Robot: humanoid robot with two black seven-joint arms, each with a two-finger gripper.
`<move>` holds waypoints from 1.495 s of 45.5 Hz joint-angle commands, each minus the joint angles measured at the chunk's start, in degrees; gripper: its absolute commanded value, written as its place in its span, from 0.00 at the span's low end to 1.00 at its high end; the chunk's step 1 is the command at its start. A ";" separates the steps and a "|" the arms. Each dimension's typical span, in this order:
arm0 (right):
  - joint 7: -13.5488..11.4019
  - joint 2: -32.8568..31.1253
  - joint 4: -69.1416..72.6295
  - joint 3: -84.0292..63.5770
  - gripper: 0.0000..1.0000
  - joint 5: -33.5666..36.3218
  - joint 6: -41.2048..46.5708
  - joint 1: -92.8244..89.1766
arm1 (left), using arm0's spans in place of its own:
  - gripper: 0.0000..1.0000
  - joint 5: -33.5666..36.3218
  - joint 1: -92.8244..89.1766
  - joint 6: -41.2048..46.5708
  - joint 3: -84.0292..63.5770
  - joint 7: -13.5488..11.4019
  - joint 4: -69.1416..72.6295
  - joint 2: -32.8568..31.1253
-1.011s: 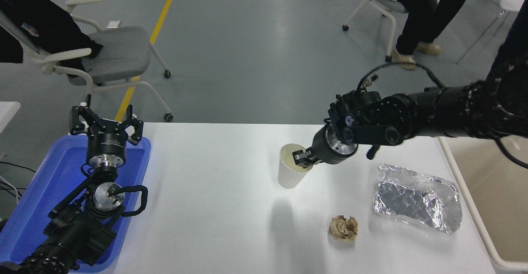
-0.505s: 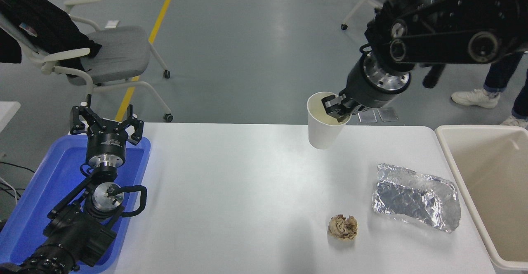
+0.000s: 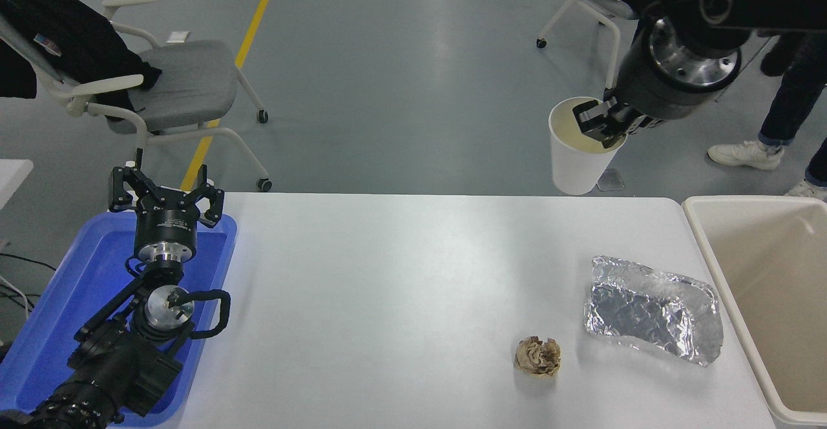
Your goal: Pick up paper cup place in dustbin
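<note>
Looking down from the head view, you've got the paper cup (image 3: 577,148) up in the air past the desk's far edge, toward the far right corner, nowhere near touching the table (image 3: 400,274). The right gripper (image 3: 604,130) is pinching it by the rim, one finger dipped inside the pale yellowish interior and the other on the outside wall. The cup hangs mouth-up with a slight tilt.

Handling-wise, I'd say this thing is super light and thin-walled, so it will dent if you squeeze the side. The rolled rim is the stiffest part, so that rim pinch is probably the best place to hold it. It looks empty, so nothing should slosh, but a one-sided hold on something this light could let it swivel or slip if you swing fast.

The dustbin (image 3: 704,248) sits off the desk's right edge, open top facing up, well apart from the cup. On the desk near the right edge lie a crumpled foil sheet (image 3: 652,316) and a brown paper ball (image 3: 537,355), both clear of your hold.

The left gripper (image 3: 165,194) is parked over the blue tray (image 3: 39,325) at the near left corner, fingers spread, holding nothing.
</note>
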 commanded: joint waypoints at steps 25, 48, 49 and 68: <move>1.93 -32.61 -35.95 18.13 0.00 -22.86 -20.58 -53.77 | 0.99 -0.02 0.01 0.01 0.00 -0.07 0.00 -0.01; 2.11 -17.58 -65.49 53.03 0.00 -21.80 -27.27 -93.52 | 0.99 -0.02 0.01 0.01 0.00 -0.07 0.00 -0.01; 2.11 -16.97 -66.02 53.91 0.00 -21.71 -27.36 -94.04 | 0.99 -0.02 0.01 0.01 0.00 0.02 0.00 -0.01; 2.19 -14.41 -66.64 58.92 0.68 -21.63 -27.44 -97.48 | 0.99 -0.02 0.01 0.01 0.00 -0.07 0.00 -0.01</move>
